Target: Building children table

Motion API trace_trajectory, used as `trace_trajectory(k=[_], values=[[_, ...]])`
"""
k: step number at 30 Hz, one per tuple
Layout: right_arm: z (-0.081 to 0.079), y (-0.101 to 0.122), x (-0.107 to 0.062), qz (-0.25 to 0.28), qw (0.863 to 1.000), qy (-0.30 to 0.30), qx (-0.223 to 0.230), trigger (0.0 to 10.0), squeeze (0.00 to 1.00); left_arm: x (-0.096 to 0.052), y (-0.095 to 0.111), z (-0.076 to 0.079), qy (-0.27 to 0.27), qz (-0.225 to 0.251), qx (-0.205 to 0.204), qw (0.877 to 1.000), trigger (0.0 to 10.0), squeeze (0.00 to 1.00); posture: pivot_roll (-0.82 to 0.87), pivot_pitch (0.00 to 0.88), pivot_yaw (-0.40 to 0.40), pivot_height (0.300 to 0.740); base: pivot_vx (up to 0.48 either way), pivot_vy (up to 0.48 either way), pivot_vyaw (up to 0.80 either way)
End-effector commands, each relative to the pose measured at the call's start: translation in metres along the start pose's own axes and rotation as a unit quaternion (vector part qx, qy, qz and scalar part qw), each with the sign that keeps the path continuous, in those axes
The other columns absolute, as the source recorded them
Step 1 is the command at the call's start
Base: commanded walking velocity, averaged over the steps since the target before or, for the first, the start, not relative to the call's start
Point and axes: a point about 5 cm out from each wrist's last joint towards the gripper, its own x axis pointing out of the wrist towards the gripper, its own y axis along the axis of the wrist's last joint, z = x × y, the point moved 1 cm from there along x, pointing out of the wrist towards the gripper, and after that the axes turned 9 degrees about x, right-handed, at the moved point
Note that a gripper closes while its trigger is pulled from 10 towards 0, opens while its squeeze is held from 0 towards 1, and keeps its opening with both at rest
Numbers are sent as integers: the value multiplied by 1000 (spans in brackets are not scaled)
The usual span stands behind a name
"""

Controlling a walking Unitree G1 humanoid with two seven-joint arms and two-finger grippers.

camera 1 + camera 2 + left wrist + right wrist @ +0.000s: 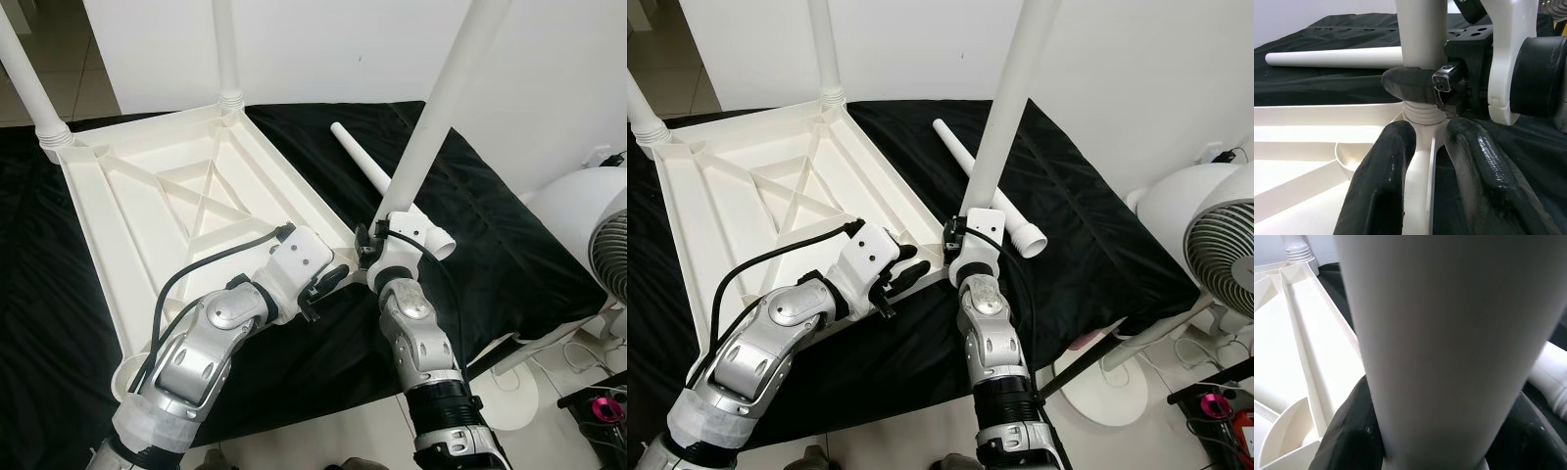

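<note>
The white table top (pixel 167 196) lies upside down on a black cloth (pixel 490 225). Two legs (pixel 227 59) (pixel 29 88) stand in its far corners. A third leg (pixel 441 108) stands upright at the near right corner, with its ribbed end (pixel 1422 113) showing just above the socket. My right gripper (pixel 377 250) is shut on this leg low down, its fingers (pixel 1347 431) wrapped around it. My left gripper (pixel 328 284) is open at the table top's rim (pixel 1418 176) right beside that socket, one finger on each side. A fourth leg (pixel 358 157) lies loose on the cloth.
A white fan (pixel 1215 245) stands on the floor close to the right. A white wall (pixel 343 49) rises behind the cloth. A pink object (pixel 602 406) lies on the floor at the lower right. The near left corner socket (pixel 127 372) holds no leg.
</note>
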Motion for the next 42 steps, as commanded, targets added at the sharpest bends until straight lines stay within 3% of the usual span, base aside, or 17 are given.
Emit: trace_trajectory(k=[1, 14, 15, 20, 27, 36, 37, 38, 42], values=[[2, -1, -3, -3, 1000, -4, -2, 10000, 1000, 0, 1, 2, 0, -2, 0, 1000, 10000, 0, 0, 0, -58, 740, 0, 0, 0], [18, 11, -6, 4, 998, 57, -14, 10000, 1000, 0, 1, 0, 2, 0, 2, 1000, 10000, 0, -2, 0, -61, 740, 0, 0, 0], [20, 11, -6, -3, 996, 90, -20, 10000, 0, 1, 1, 0, 2, 0, 3, 1000, 10000, 0, -4, 0, -59, 740, 0, 0, 0], [31, 13, -1, -18, 978, 192, -73, 10000, 0, 3, 2, 0, 0, 2, 5, 1000, 10000, 0, -9, 0, -55, 740, 0, 0, 0], [29, 12, 7, -36, 954, 274, -114, 10000, 0, 5, 3, -2, 0, 4, 8, 1000, 10000, 0, -11, 0, -51, 740, 0, 0, 0], [28, 10, 24, -60, 942, 297, -144, 10000, 0, 6, 5, -1, -2, 7, 12, 1000, 10000, 0, 8, 0, -64, 740, 0, 0, 0], [31, 7, 25, -68, 941, 298, -142, 784, 0, 6, 4, -1, 1, 6, 12, 1000, 10000, 0, 13, 0, -68, 740, 0, 0, 0], [33, 5, 25, -74, 941, 298, -144, 0, 0, 5, 4, -2, 3, 6, 11, 1000, 10000, 0, 15, 0, -72, 740, 0, 0, 0], [39, 0, 25, -85, 941, 293, -148, 0, 0, 4, 4, -3, 9, 5, 10, 1000, 10000, 0, 18, 0, -76, 740, 0, 0, 0]])
